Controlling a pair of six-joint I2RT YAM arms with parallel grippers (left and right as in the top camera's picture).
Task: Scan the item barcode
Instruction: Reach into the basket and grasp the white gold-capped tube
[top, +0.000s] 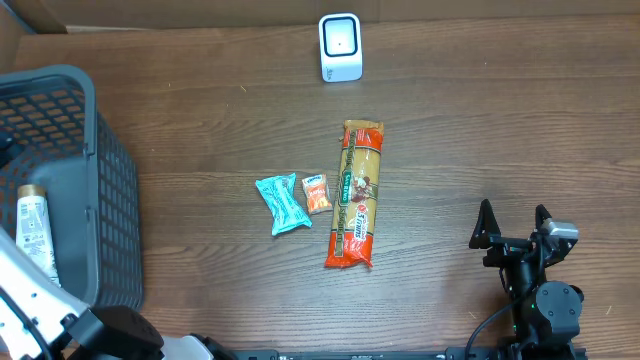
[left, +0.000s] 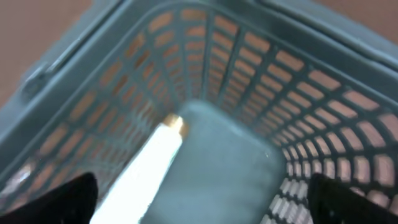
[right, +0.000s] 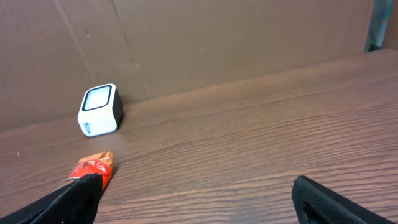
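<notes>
Left gripper (left: 205, 208) hangs released over the basket (top: 112, 200) at left, the white tube (top: 34, 235) lying just beneath on its floor, long axis near-to-far; right gripper (top: 513, 212), likewise released, sits well apart at near right

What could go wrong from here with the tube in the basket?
The white tube lies close to the mesh wall of the basket, so the open left hand above it could snag the mesh or pinch it off-centre. The scanner stands far across the table, so a weak grip might drop it on the way.
</notes>
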